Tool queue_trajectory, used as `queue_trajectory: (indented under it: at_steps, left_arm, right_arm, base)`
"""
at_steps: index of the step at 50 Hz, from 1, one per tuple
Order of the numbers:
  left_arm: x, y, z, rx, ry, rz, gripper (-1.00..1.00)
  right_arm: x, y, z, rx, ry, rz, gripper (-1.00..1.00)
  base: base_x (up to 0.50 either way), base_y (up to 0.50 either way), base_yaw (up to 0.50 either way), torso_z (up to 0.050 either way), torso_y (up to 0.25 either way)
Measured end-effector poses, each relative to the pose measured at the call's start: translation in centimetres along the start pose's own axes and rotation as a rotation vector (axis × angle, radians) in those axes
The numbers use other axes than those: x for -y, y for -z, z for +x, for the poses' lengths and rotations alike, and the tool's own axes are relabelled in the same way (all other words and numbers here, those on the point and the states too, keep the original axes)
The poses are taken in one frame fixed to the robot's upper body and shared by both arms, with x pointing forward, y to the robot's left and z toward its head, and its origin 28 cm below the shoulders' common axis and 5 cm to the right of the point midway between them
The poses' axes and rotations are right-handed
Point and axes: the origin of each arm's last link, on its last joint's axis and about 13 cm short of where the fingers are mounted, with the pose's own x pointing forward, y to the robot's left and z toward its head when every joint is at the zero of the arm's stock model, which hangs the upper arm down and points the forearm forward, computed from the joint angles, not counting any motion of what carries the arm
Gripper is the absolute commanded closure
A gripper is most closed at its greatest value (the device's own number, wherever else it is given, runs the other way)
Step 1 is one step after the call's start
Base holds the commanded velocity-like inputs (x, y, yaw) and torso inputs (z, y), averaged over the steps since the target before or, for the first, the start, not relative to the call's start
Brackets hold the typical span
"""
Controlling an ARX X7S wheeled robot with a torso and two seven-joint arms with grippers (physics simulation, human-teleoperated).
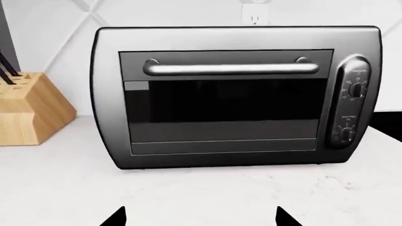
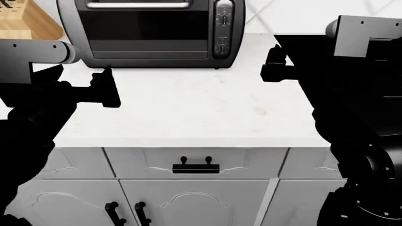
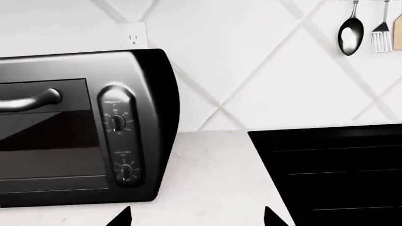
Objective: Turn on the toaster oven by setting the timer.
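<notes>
The toaster oven (image 1: 226, 108) (image 2: 148, 33) (image 3: 63, 136) is a wide dark grey box with a dark glass door and a silver bar handle (image 1: 229, 68), standing at the back of the white counter. Its black side strip carries an upper knob (image 1: 357, 89) (image 3: 117, 123) and a lower knob (image 1: 345, 133) (image 3: 127, 172) (image 2: 221, 45). My left gripper (image 1: 199, 217) (image 2: 107, 87) hovers over the counter in front of the oven, open and empty. My right gripper (image 3: 196, 217) (image 2: 271, 63) is off the oven's right front corner, also open and empty. Neither touches the oven.
A wooden knife block (image 1: 28, 110) (image 2: 22, 21) stands left of the oven. A flat black cooktop (image 3: 333, 169) lies to the oven's right. A wall outlet (image 1: 254, 16) sits behind the oven; utensils (image 3: 361, 30) hang on the tiled wall. Drawer and cabinet doors (image 2: 195, 165) lie below the counter edge.
</notes>
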Motion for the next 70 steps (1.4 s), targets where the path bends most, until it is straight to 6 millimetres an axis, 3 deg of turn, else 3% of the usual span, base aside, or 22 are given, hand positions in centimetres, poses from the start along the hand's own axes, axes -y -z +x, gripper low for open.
queue_trajectory:
  at_steps: [24, 53, 70]
  left_arm:
    - [0.1, -0.1, -0.1, 0.008, 0.008, -0.005, -1.00]
    - [0.1, -0.5, -0.3, 0.019, -0.005, -0.013, -1.00]
    - [-0.7, -2.6, -3.2, 0.073, -0.214, 0.012, -1.00]
  right_arm:
    - [0.1, 0.1, -0.2, -0.001, -0.002, 0.012, -1.00]
    - [-0.1, -0.9, -0.8, -0.002, -0.003, -0.010, -1.00]
    - [-1.7, -2.5, -2.5, -0.151, -0.064, -0.018, -1.00]
  base:
    - [0.50, -0.01, 0.00, 0.000, 0.001]
    - [0.00, 0.00, 0.00, 0.000, 0.000]
    - [0.00, 0.00, 0.00, 0.000, 0.000]
